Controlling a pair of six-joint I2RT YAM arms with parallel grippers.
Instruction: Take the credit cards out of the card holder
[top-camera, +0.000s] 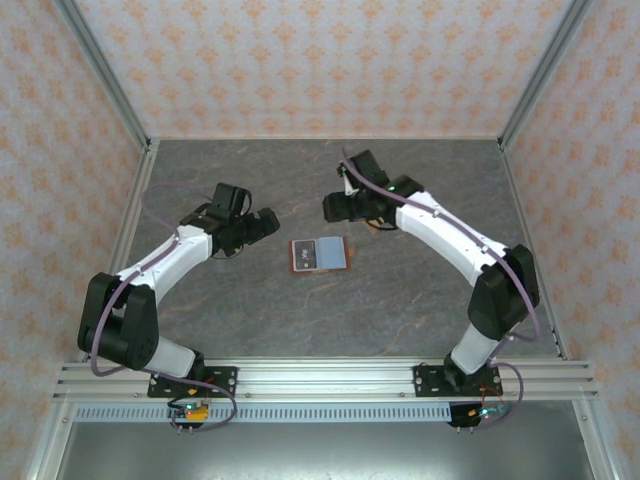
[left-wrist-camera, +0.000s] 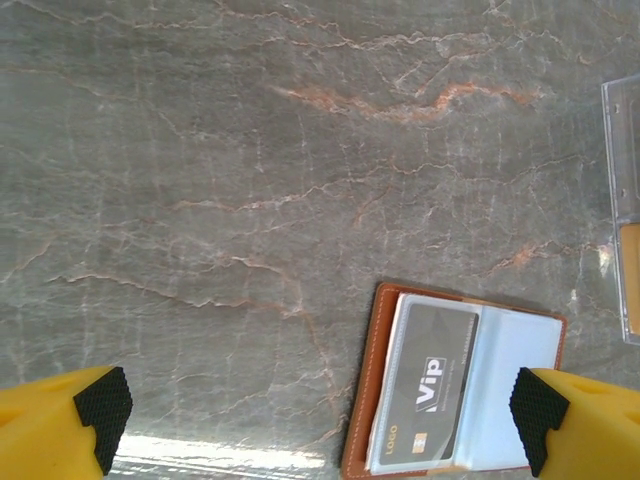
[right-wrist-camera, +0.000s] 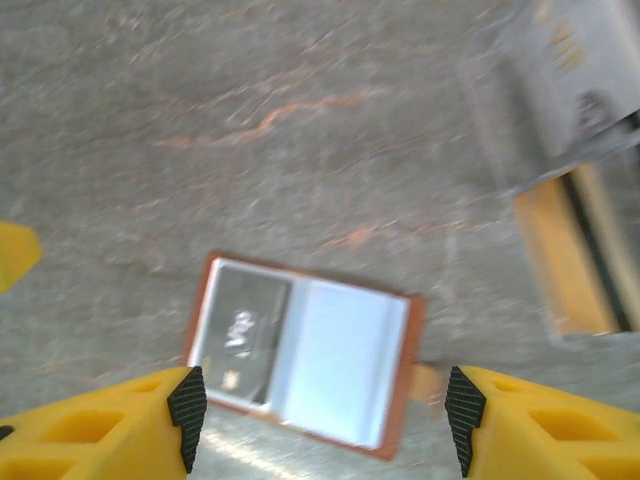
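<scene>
The card holder (top-camera: 319, 254) lies open and flat on the grey marbled table, brown rim round a pale blue inside. A grey credit card marked "Vip" (left-wrist-camera: 430, 390) sits in its left clear pocket, also seen as the grey card (right-wrist-camera: 240, 335). My left gripper (top-camera: 262, 225) hovers just left of the holder, open and holding nothing, as the left wrist view shows (left-wrist-camera: 318, 420). Hanging above the holder's far side, my right gripper (top-camera: 335, 207) has its jaws apart with nothing between them (right-wrist-camera: 325, 420). A yellowish card (right-wrist-camera: 565, 265) lies off to the holder's right.
A clear plastic box (left-wrist-camera: 622, 160) lies on the table around the yellowish card (left-wrist-camera: 630, 285), with a pale printed card (right-wrist-camera: 570, 90) close by. A small tan tab (right-wrist-camera: 428, 382) sticks out from the holder's right edge. Patterned walls enclose the table (top-camera: 230, 300).
</scene>
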